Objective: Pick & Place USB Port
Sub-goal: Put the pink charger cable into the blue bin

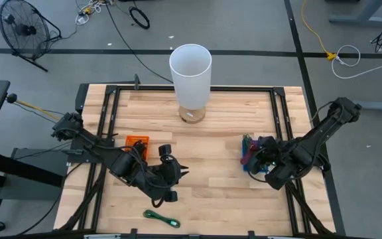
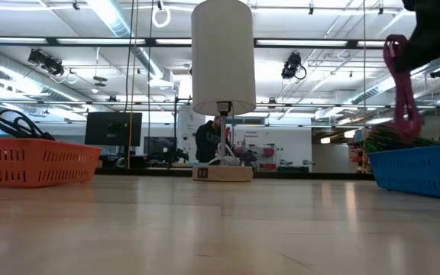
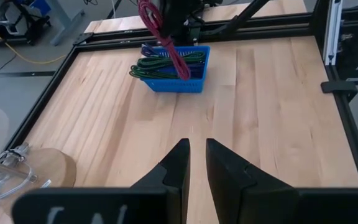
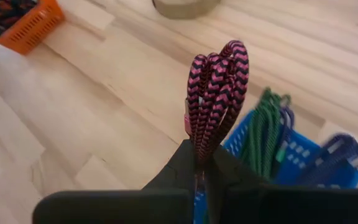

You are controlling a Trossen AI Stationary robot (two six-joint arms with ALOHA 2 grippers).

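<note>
Pink cable (image 4: 215,99) is pinched in the right gripper (image 4: 199,163), lifted over the blue bin (image 3: 174,70), so picked but not placed. A green cable (image 1: 161,217) lies at the table's front edge. Left gripper (image 3: 196,163) hovers mid-table, fingers slightly apart, empty. Orange bin (image 1: 137,142) sits left.

You have a pink cable (image 4: 216,93) with a black zigzag braid pinched in the dark right gripper (image 4: 199,163). Below it sits a blue basket (image 3: 178,79) with a grid-pattern wall, holding green and dark blue cables. Your other basket (image 1: 137,142) is orange and holds black cables. A green cable (image 1: 162,218) lies on the pale wood table (image 1: 224,126), which has a black frame. The lamp (image 1: 190,70) has a white shade and a tan base. The left gripper (image 3: 196,165) is black.
</note>
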